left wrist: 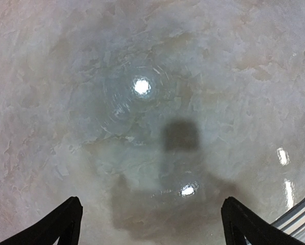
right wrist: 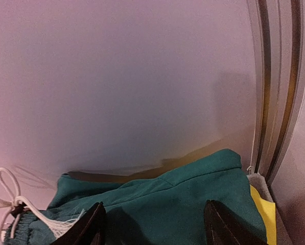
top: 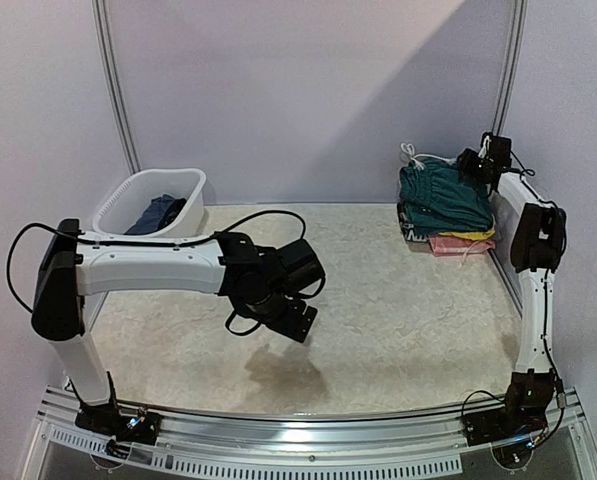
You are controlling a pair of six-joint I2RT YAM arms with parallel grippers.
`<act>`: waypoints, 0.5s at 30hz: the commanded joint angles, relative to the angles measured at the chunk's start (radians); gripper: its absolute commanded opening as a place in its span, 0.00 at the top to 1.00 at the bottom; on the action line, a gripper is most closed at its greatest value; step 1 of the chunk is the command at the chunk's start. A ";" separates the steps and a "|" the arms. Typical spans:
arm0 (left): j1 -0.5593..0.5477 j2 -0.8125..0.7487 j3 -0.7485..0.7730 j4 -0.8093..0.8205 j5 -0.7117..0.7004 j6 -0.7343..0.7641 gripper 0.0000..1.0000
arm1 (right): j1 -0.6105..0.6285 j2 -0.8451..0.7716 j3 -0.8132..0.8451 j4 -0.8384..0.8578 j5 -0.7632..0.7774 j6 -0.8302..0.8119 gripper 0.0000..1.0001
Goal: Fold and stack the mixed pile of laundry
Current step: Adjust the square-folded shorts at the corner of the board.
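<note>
Back-left corner of the bench point(top: 398, 310): white tub point(top: 128, 200) w/ a dark blue garment point(top: 158, 213) bunched inside, part of it showing above the rim.

Left arm reaches across to mid-bench. Left tool point(top: 298, 325) hangs above bare surface, pointing down, its shadow just below it. Wrist view: left tool point(left wrist: 155, 229) wide open, both black fingers point(left wrist: 65, 224) far apart at the frame's lower corners, nothing btwn them, only marbled bench top point(left wrist: 218, 76) w/ light glare.

Back-right corner: stack point(top: 448, 215) of folded laundry close to the rear wall. Teal shorts point(top: 443, 195) on top, yellow layer point(top: 473, 236) under them, pink piece point(top: 458, 245) at the bottom. White drawstring point(top: 410, 153) loops out at the stack's far-left side.

Right arm stands up along the right edge, right tool point(top: 473, 160) at the stack's top-right. Wrist view: right tool point(right wrist: 155, 229) sits low over the teal shorts point(right wrist: 183, 199), fingers point(right wrist: 93, 227) apart w/ teal cloth btwn them. Can't tell if they pinch the cloth or just stand over it. Drawstring point(right wrist: 9, 201) at far left of that view, yellow edge point(right wrist: 264, 214) at far right.
</note>
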 commanded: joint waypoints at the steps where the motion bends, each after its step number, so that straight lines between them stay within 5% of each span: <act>1: 0.036 0.055 0.050 -0.032 0.042 0.028 0.04 | -0.017 0.128 0.088 0.065 -0.036 0.041 0.34; 5: 0.053 0.095 0.088 -0.048 0.057 0.039 0.04 | -0.036 0.197 0.095 0.118 -0.040 0.074 0.31; 15: 0.070 0.103 0.129 -0.067 0.054 0.062 0.05 | -0.055 0.259 0.148 0.164 -0.111 0.097 0.05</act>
